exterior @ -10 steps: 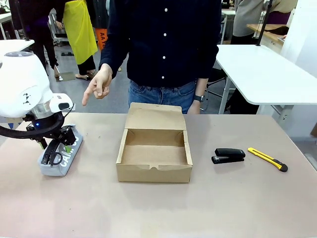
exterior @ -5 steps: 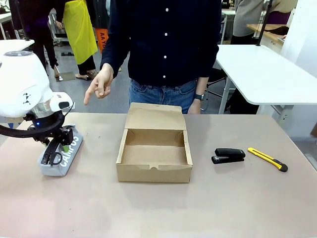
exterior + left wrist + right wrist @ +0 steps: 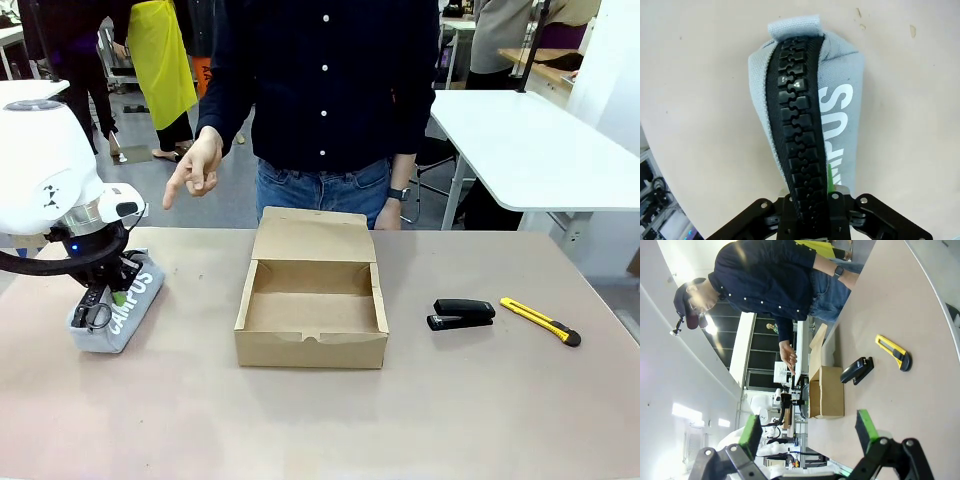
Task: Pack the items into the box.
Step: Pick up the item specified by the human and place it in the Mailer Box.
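Looking from the wrist, left hand [image 3: 809,202] pinches the pouch [image 3: 842,107]'s zip [image 3: 797,125].

The box [image 3: 311,352] sits open at the middle of the surface [image 3: 450,420], its lid [image 3: 316,238] folded back toward a person [image 3: 330,90] standing at the far edge. A pouch [image 3: 135,302] is well to the box's left. A stapler [image 3: 461,313] lies to its right, with a knife [image 3: 540,321] just beyond.

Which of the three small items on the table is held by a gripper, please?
The grey pouch: the left gripper is shut on it; stapler and knife lie untouched.
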Motion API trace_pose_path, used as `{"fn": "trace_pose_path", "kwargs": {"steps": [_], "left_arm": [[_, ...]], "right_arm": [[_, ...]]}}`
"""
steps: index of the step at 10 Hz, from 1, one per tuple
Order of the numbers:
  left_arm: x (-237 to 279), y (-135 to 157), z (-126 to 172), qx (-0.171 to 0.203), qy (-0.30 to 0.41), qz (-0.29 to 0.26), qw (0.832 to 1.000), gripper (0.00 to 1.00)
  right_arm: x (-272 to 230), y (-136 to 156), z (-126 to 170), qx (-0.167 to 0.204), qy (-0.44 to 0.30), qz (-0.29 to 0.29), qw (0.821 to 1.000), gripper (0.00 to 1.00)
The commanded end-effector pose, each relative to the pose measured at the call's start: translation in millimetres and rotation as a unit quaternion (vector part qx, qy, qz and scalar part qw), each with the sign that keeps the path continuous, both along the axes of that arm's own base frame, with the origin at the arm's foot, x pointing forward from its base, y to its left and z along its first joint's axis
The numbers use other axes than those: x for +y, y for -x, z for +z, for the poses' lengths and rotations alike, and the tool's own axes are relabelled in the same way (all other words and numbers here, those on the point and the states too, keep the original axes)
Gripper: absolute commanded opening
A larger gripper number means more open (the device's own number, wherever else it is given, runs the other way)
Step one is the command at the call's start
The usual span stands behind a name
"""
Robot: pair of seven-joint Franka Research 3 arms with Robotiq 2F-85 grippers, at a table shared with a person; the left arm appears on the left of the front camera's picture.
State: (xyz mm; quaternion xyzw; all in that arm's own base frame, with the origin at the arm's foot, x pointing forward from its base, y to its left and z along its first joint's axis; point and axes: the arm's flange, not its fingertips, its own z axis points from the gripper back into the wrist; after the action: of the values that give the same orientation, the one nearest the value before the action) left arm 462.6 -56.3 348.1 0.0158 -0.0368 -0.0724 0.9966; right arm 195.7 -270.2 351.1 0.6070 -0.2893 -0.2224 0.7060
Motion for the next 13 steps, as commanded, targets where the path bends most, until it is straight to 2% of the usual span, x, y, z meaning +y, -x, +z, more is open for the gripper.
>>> {"fn": "trace_pose_path", "kwargs": {"steps": [1, 5, 6, 7, 8, 10, 12, 13], "left_arm": [[3.5, 2.7, 1.4, -0.008, 0.004, 0.016, 1.0, 0.0], [12.8, 4.8, 10.5, -0.015, 0.007, 0.015, 1.0, 0.0], [20.8, 8.7, 28.0, -0.028, -0.003, -0.009, 1.0, 0.0], [28.3, 17.6, 51.4, -0.042, -0.008, -0.09, 0.995, 0.0], [32.9, 31.9, 75.5, -0.053, 0.001, -0.146, 0.988, 0.0], [36.9, 70.9, 113.7, -0.094, -0.008, -0.267, 0.959, 0.0], [34.2, 111.3, 129.6, -0.11, 0.01, -0.319, 0.941, 0.0], [41.8, 121.6, 125.3, -0.095, 0.032, -0.282, 0.954, 0.0]], "right_arm": [[1.5, -2.2, 0.6, -0.017, 0.003, -0.004, 1.0, 1.0], [1.5, -2.2, 0.6, -0.017, 0.003, -0.004, 1.0, 1.0], [1.5, -2.2, 0.6, -0.017, 0.003, -0.004, 1.0, 1.0], [1.5, -2.2, 0.6, -0.017, 0.003, -0.004, 1.0, 1.0], [1.5, -2.2, 0.6, -0.017, 0.003, -0.004, 1.0, 1.0], [1.5, -2.2, 0.6, -0.017, 0.003, -0.004, 1.0, 1.0], [1.5, -2.2, 0.6, -0.017, 0.003, -0.004, 1.0, 1.0], [1.5, -2.2, 0.6, -0.017, 0.003, -0.004, 1.0, 1.0]]}}
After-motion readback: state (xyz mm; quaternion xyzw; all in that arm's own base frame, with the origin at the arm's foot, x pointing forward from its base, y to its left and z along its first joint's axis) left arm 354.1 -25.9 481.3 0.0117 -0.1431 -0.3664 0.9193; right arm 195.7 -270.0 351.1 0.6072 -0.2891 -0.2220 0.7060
